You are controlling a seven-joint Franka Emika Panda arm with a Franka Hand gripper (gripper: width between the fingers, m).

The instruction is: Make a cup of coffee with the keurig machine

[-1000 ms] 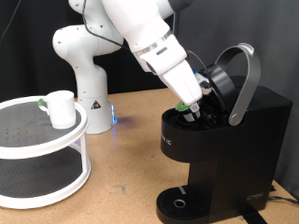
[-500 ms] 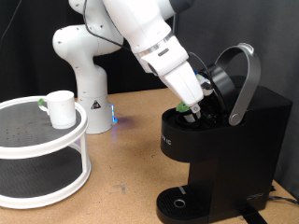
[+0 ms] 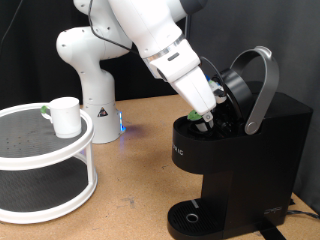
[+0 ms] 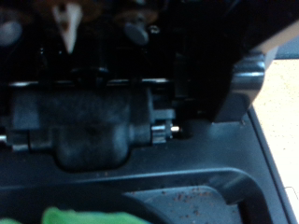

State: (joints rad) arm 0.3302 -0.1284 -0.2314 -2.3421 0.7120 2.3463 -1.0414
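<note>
Keurig stands upright at the exterior view's right, lid raised, grey handle arching up and back. Gripper angles down into the open pod chamber, a green-topped pod at its tips; whether the fingers are clamped or loosened cannot be told. Wrist view: dark chamber interior, green pod edge. Cup sits upright on white round rack, exterior view's left, well apart.

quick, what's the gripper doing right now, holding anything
gripper: down in the open top of the keurig machine, at a green-topped pod; open or closed cannot be told.
</note>
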